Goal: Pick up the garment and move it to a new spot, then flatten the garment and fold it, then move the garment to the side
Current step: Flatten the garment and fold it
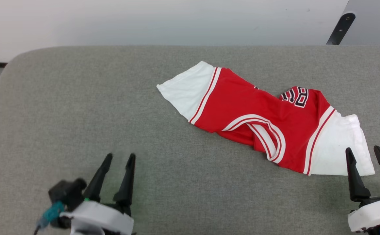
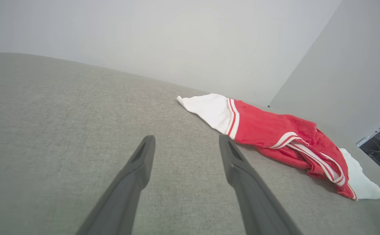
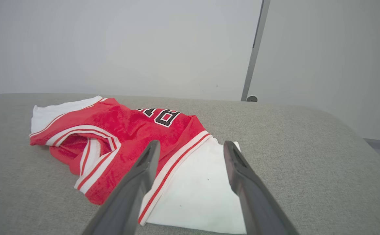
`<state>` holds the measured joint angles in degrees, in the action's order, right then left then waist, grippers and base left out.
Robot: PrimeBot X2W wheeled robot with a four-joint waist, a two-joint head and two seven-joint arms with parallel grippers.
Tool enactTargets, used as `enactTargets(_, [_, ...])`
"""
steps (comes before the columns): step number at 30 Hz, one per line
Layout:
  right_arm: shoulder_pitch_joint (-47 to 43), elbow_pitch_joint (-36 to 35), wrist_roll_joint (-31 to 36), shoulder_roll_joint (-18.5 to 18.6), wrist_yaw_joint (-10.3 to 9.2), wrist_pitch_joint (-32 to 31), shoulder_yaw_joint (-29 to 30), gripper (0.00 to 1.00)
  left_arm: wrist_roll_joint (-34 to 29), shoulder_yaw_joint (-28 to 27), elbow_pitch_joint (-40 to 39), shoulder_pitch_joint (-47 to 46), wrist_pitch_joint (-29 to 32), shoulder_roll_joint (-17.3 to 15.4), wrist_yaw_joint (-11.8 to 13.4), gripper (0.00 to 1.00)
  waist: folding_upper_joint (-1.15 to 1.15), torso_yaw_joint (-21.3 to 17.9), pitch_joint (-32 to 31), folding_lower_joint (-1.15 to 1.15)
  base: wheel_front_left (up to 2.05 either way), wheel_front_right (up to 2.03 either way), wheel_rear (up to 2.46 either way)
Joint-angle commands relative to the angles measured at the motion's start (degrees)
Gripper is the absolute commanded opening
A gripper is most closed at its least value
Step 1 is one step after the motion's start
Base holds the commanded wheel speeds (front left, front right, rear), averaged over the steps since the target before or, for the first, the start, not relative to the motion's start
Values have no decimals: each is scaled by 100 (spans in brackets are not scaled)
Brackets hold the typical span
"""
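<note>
The garment [image 1: 252, 117], a red T-shirt with white sleeves, striped trim and a black-and-white print, lies crumpled and twisted on the grey cushioned surface [image 1: 78, 107], right of centre. My left gripper [image 1: 120, 157] stands open at the lower left, well clear of the cloth; in its wrist view the garment [image 2: 274, 137] lies off to the right of the gripper [image 2: 186, 140]. My right gripper [image 1: 363, 150] is open at the lower right, its fingertips by the near white sleeve. In the right wrist view the gripper [image 3: 190, 145] hovers over that sleeve, with the garment [image 3: 124, 130] beyond.
The surface's far edge meets a pale wall [image 1: 163, 19]. A dark bracket [image 1: 340, 29] on a grey panel stands at the back right. The surface's left corner [image 1: 10, 62] is rounded. Bare grey cushion stretches left of the garment.
</note>
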<state>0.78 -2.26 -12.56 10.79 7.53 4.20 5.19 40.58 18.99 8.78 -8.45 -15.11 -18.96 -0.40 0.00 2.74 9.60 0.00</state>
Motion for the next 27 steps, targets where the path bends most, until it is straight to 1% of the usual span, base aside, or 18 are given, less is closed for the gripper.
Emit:
enactTargets(1, [-24, -36, -1, 66, -8, -96, 12, 100, -295, -191, -111, 229, -4, 117, 35, 100, 0, -2, -10, 0, 0, 0, 0])
enactTargets(3, [27, -41, -45, 157, -8, -260, -1, 100, -800, -472, -305, 482, -4, 310, 72, 100, 0, 0, -25, 0, 0, 0, 0])
enactTargets(8, [192, -82, -87, 473, -8, -864, -51, 100, -1869, -946, -646, 1004, -4, 771, -50, 100, 0, 41, -99, 0, 0, 0, 0])
enactTargets(13, [295, -253, -230, 698, -8, -1158, -66, 100, -2561, -1204, -829, 1233, -4, 1098, -261, 100, 0, 130, -204, 0, 0, 0, 0])
enactTargets(17, [189, -309, -392, 639, -8, -1138, -7, 100, -2839, -1386, -930, 1288, -5, 1265, -402, 100, 0, 113, -314, 0, 0, 0, 0])
enactTargets(20, [175, -224, -411, 634, -8, -1266, 75, 100, -2916, -1474, -948, 1353, -5, 1354, -479, 100, 0, 62, -358, 0, 0, 0, 0])
enactTargets(22, [351, -88, -487, 657, -8, -1407, 97, 100, -2944, -1530, -965, 1364, -5, 1399, -523, 100, 0, 20, -363, 0, 0, 0, 0])
enactTargets(24, [523, 124, -444, 817, -8, -1690, 62, 100, -3006, -1531, -952, 1381, -5, 1432, -567, 100, 0, 11, -360, 0, 0, 0, 0])
enactTargets(26, [756, 351, -524, 884, -8, -2038, -10, 100, -3034, -1530, -935, 1375, -5, 1455, -597, 100, 0, 16, -340, 0, 0, 0, 0])
enactTargets(27, [871, 441, -520, 993, -8, -2233, -69, 100, -3054, -1526, -937, 1354, -5, 1462, -611, 100, 0, 29, -313, 0, 0, 0, 0])
